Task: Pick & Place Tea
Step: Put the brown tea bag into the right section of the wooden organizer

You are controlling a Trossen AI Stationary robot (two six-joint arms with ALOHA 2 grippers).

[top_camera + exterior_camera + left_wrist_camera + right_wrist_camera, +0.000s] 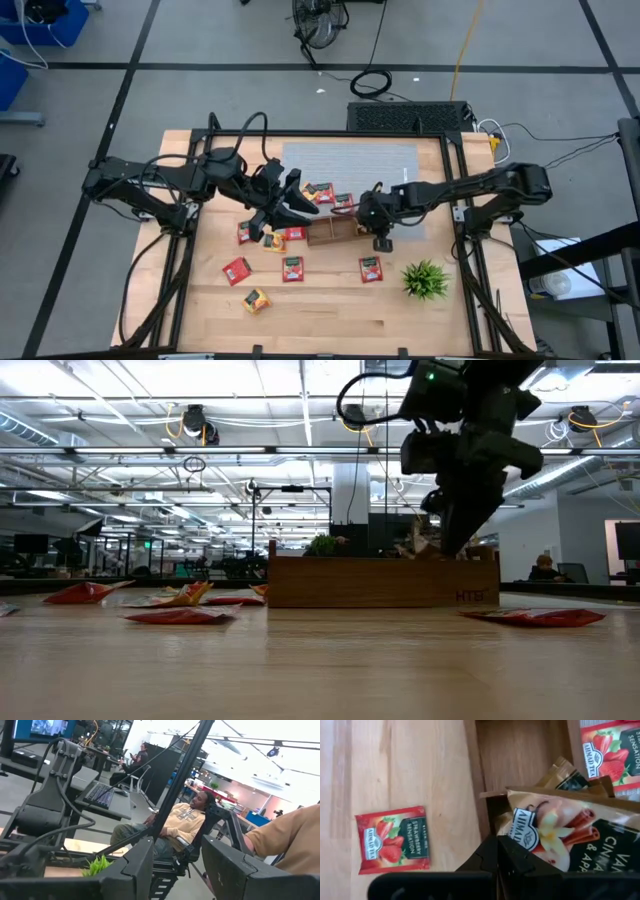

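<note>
A red strawberry sachet (393,840) lies flat on the pale wooden bench (330,320) just outside the brown tray's (330,234) wall, its print running along its shorter side, parallel to that wall. The right gripper (381,242) hangs at the tray's end nearest the green plant (425,279), clenched on a vanilla-cinnamon sachet (555,832) tilted over a compartment. More sachets are scattered toward the bench's front edge. The left gripper (292,200) hovers above, half open, empty. A seated person (182,822) shows beyond.
</note>
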